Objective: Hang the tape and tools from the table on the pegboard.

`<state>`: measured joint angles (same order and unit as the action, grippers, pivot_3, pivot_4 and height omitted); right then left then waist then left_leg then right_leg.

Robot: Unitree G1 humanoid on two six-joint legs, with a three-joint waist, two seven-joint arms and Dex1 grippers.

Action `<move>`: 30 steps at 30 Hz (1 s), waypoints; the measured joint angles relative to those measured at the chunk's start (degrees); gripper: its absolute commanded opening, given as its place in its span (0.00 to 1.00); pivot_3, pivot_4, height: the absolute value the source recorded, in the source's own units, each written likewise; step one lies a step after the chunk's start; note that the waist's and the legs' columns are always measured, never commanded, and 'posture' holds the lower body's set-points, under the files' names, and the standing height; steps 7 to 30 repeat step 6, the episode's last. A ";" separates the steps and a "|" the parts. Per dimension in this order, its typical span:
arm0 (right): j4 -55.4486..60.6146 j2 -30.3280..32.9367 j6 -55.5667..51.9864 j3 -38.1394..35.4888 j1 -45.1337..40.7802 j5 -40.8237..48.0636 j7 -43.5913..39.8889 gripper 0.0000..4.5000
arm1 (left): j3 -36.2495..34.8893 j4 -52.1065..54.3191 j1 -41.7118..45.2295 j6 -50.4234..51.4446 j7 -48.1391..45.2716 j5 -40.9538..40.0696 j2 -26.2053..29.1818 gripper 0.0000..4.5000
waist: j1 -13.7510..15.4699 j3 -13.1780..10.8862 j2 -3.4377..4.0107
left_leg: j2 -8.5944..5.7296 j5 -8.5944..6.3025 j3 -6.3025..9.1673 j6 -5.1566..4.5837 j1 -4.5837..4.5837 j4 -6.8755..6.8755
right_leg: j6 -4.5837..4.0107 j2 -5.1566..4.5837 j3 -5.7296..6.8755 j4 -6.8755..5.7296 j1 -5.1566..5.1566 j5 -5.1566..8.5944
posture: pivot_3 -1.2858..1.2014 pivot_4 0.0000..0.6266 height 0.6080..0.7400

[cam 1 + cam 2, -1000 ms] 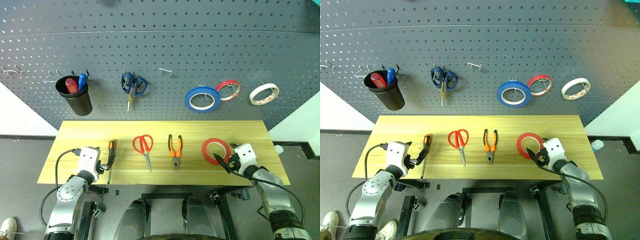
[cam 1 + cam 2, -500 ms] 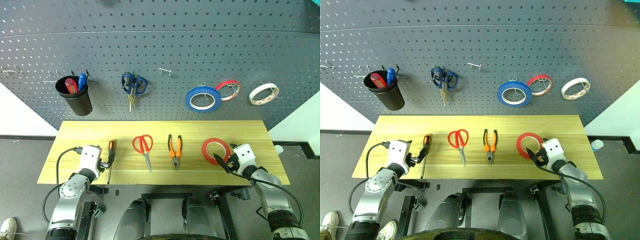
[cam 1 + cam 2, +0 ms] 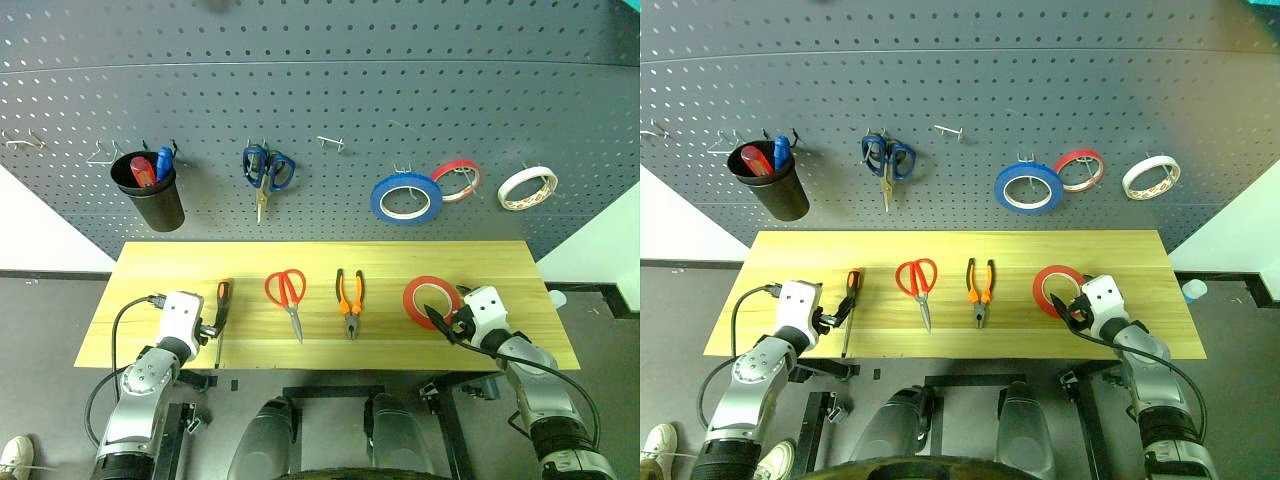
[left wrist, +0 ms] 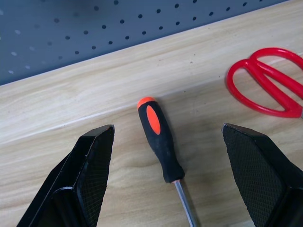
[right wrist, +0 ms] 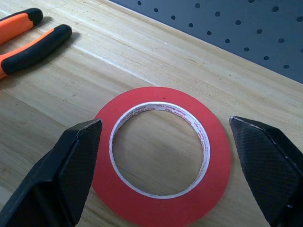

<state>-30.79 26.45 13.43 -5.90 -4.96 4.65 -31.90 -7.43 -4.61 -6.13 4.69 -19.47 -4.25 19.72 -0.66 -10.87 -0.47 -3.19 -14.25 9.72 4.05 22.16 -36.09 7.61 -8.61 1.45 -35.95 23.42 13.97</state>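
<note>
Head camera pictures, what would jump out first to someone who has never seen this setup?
Four items lie in a row on the yellow table: a screwdriver, red scissors, pliers and a red tape. An open claw waits at each end, the left claw by the screwdriver, the right claw by the tape. Behind, the grey pegboard carries blue scissors, a black cup and three tape rolls.

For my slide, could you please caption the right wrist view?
Open right tool poised over the red tape lying flat on the table, pliers alongside.

head pair: high, facing pegboard | wrists: close, low over table, perhaps overlapping
</note>
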 measured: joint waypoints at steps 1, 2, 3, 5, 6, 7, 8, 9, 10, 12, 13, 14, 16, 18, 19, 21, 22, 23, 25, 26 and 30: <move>0.00 -0.01 0.00 0.00 0.01 0.00 0.00 1.00 | -0.03 0.00 -0.03 0.00 0.04 0.01 0.00 0.84 | 0.00 0.00 0.00 | 0.00 0.00 0.00 0.00 0.00 0.00 | 0.00 0.00 0.00 0.00 0.00 0.00 | 0.52 0.26 0.93; 0.00 -0.02 0.02 0.00 0.04 0.00 0.00 1.00 | -0.04 0.00 -0.06 0.00 0.09 0.01 0.00 0.84 | 0.01 0.00 0.00 | 0.00 0.00 0.00 0.00 0.00 0.01 | 0.00 0.00 0.00 0.00 0.00 0.00 | 0.52 0.27 0.93; 0.00 -0.02 0.05 0.01 0.10 0.00 0.00 1.00 | -0.05 0.01 -0.10 0.00 0.17 0.01 0.00 0.84 | 0.01 0.00 0.00 | 0.00 0.00 0.00 0.00 0.00 0.01 | 0.00 0.00 0.00 0.00 0.00 0.00 | 0.52 0.27 0.93; 0.00 -0.03 0.10 0.01 0.31 0.00 0.00 1.00 | -0.05 0.01 -0.31 0.01 0.30 0.02 0.00 0.84 | 0.00 -0.01 0.00 | 0.00 0.00 0.00 0.00 0.00 0.01 | 0.00 0.00 0.00 0.01 0.00 0.00 | 0.52 0.28 0.93; 0.00 -0.03 0.09 0.01 0.39 0.00 0.00 1.00 | -0.05 0.01 -0.43 0.01 0.32 0.02 0.00 0.84 | -0.02 -0.01 0.00 | 0.00 0.00 0.00 0.00 0.00 0.01 | 0.00 0.00 0.00 0.00 0.00 0.01 | 0.52 0.28 0.93; 0.00 -0.03 0.09 0.01 0.39 0.00 0.00 1.00 | -0.05 0.01 -0.43 0.01 0.32 0.02 0.00 0.84 | -0.02 -0.01 0.00 | 0.00 0.00 0.00 0.00 0.00 0.01 | 0.00 0.00 0.00 0.00 0.00 0.01 | 0.52 0.28 0.93; 0.00 -0.03 0.09 0.01 0.39 0.00 0.00 1.00 | -0.05 0.01 -0.43 0.01 0.32 0.02 0.00 0.84 | -0.02 -0.01 0.00 | 0.00 0.00 0.00 0.00 0.00 0.01 | 0.00 0.00 0.00 0.00 0.00 0.01 | 0.52 0.28 0.93; 0.00 -0.03 0.09 0.01 0.39 0.00 0.00 1.00 | -0.05 0.01 -0.43 0.01 0.32 0.02 0.00 0.84 | -0.02 -0.01 0.00 | 0.00 0.00 0.00 0.00 0.00 0.01 | 0.00 0.00 0.00 0.00 0.00 0.01 | 0.52 0.28 0.93; 0.00 -0.03 0.09 0.01 0.39 0.00 0.00 1.00 | -0.05 0.01 -0.43 0.01 0.32 0.02 0.00 0.84 | -0.02 -0.01 0.00 | 0.00 0.00 0.00 0.00 0.00 0.01 | 0.00 0.00 0.00 0.00 0.00 0.01 | 0.52 0.28 0.93; 0.00 -0.03 0.09 0.01 0.39 0.00 0.00 1.00 | -0.05 0.01 -0.43 0.01 0.32 0.02 0.00 0.84 | -0.02 -0.01 0.00 | 0.00 0.00 0.00 0.00 0.00 0.01 | 0.00 0.00 0.00 0.00 0.00 0.01 | 0.52 0.28 0.93; 0.00 -0.03 0.09 0.01 0.39 0.00 0.00 1.00 | -0.05 0.01 -0.43 0.01 0.32 0.02 0.00 0.84 | -0.02 -0.01 0.00 | 0.00 0.00 0.00 0.00 0.00 0.01 | 0.00 0.00 0.00 0.00 0.00 0.01 | 0.52 0.28 0.93; 0.00 -0.03 0.09 0.01 0.39 0.00 0.00 1.00 | -0.05 0.01 -0.43 0.01 0.32 0.02 0.00 0.84 | -0.02 -0.01 0.00 | 0.00 0.00 0.00 0.00 0.00 0.01 | 0.00 0.00 0.00 0.00 0.00 0.01 | 0.52 0.28 0.93; 0.00 -0.03 0.09 0.01 0.39 0.00 0.00 1.00 | -0.05 0.01 -0.43 0.01 0.32 0.02 0.00 0.84 | -0.02 -0.01 0.00 | 0.00 0.00 0.00 0.00 0.00 0.01 | 0.00 0.00 0.00 0.00 0.00 0.01 | 0.52 0.28 0.93; 0.00 -0.03 0.09 0.01 0.39 0.00 0.00 1.00 | -0.05 0.01 -0.43 0.01 0.32 0.02 0.00 0.84 | -0.02 -0.01 0.00 | 0.00 0.00 0.00 0.00 0.00 0.01 | 0.00 0.00 0.00 0.00 0.00 0.01 | 0.52 0.28 0.93; 0.00 -0.03 0.09 0.01 0.39 0.00 0.00 1.00 | -0.05 0.01 -0.43 0.01 0.32 0.02 0.00 0.84 | -0.02 -0.01 0.00 | 0.00 0.00 0.00 0.00 0.00 0.01 | 0.00 0.00 0.00 0.00 0.00 0.01 | 0.52 0.28 0.93; 0.00 -0.03 0.09 0.01 0.39 0.00 0.00 1.00 | -0.05 0.01 -0.43 0.01 0.32 0.02 0.00 0.84 | -0.02 -0.01 0.00 | 0.00 0.00 0.00 0.00 0.00 0.01 | 0.00 0.00 0.00 0.00 0.00 0.01 | 0.52 0.28 0.93; 0.00 -0.03 0.09 0.01 0.39 0.00 0.00 1.00 | -0.05 0.01 -0.43 0.01 0.32 0.02 0.00 0.84 | -0.02 -0.01 0.00 | 0.00 0.00 0.00 0.00 0.00 0.01 | 0.00 0.00 0.00 0.00 0.00 0.01 | 0.52 0.28 0.93; 0.00 -0.03 0.09 0.01 0.39 0.00 0.00 1.00 | -0.05 0.01 -0.43 0.01 0.32 0.02 0.00 0.84 | -0.02 -0.01 0.00 | 0.00 0.00 0.00 0.00 0.00 0.01 | 0.00 0.00 0.00 0.00 0.00 0.01 | 0.52 0.28 0.93; 0.00 -0.03 0.09 0.01 0.39 0.00 0.00 1.00 | -0.05 0.01 -0.43 0.01 0.32 0.02 0.00 0.84 | -0.02 -0.01 0.00 | 0.00 0.00 0.00 0.00 0.00 0.01 | 0.00 0.00 0.00 0.00 0.00 0.01 | 0.52 0.28 0.93; 0.00 -0.03 0.09 0.01 0.39 0.00 0.00 1.00 | -0.05 0.01 -0.43 0.01 0.32 0.02 0.00 0.84 | -0.02 -0.01 0.00 | 0.00 0.00 0.00 0.00 0.00 0.01 | 0.00 0.00 0.00 0.00 0.00 0.01 | 0.52 0.28 0.93; 0.00 -0.03 0.09 0.01 0.39 0.00 0.00 1.00 | -0.05 0.01 -0.43 0.01 0.32 0.02 0.00 0.84 | -0.02 -0.01 0.00 | 0.00 0.00 0.00 0.00 0.00 0.01 | 0.00 0.00 0.00 0.00 0.00 0.01 | 0.52 0.28 0.93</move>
